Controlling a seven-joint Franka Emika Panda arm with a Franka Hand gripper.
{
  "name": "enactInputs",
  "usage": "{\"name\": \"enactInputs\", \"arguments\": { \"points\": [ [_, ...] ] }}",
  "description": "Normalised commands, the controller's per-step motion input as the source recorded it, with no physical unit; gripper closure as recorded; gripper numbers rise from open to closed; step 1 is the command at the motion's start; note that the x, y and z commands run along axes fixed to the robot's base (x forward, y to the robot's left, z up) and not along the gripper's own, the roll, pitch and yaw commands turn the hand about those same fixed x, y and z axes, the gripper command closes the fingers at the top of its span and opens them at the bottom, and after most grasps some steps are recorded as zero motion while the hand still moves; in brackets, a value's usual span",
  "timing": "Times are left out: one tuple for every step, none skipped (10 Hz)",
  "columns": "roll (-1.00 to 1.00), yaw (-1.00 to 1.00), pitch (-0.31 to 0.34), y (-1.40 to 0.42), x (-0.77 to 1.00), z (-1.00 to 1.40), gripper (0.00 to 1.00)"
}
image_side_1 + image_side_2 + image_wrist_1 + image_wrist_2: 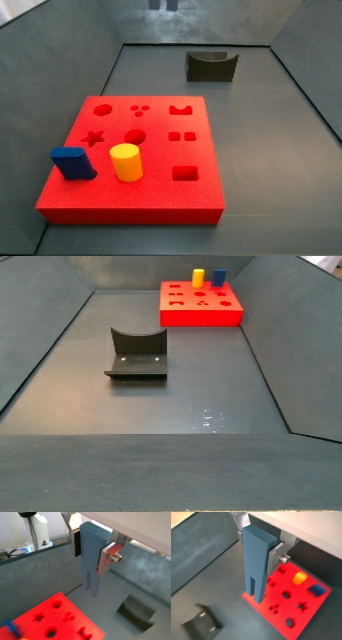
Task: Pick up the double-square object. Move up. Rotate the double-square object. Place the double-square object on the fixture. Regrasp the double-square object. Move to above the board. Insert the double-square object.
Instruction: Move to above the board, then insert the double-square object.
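Note:
My gripper [92, 554] is shut on the double-square object [92, 577], a long grey-blue bar that hangs upright with its two square prongs pointing down; both wrist views show it [254, 577]. The silver fingers [275, 559] clamp its upper part. It hangs well above the floor, between the red board [59, 602] and the fixture [138, 612]. Only the prong tips [163, 5] show at the edge of a side view. The fixture [211, 66] stands bare near the far wall, apart from the board [154, 175].
A yellow cylinder [126, 162] and a short dark-blue block [72, 163] stand in the board near one edge. Grey walls enclose the floor on all sides. In a side view the fixture [138, 353] sits mid-floor with the board [201, 316] behind it.

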Motion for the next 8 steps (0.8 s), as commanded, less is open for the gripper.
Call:
{"name": "enactInputs", "arguments": {
  "points": [
    [-0.70,-0.08,-0.010,-0.07,-0.10,0.04,1.00],
    [-0.49,-0.05,-0.021,-0.04,-0.07,0.02,1.00],
    [-0.29,-0.02,-0.020,-0.02,-0.05,0.01,1.00],
    [-0.22,-0.02,-0.023,0.00,-0.04,0.01,1.00],
    [0.01,0.00,0.000,0.00,0.00,0.00,1.00],
    [0.01,0.00,0.231,0.00,0.46,-0.43,1.00],
    [-0.16,-0.15,-0.190,-0.11,0.43,-0.37,1.00],
    [-0.26,-0.09,-0.281,0.00,0.51,-0.42,1.00]
  ]
}}
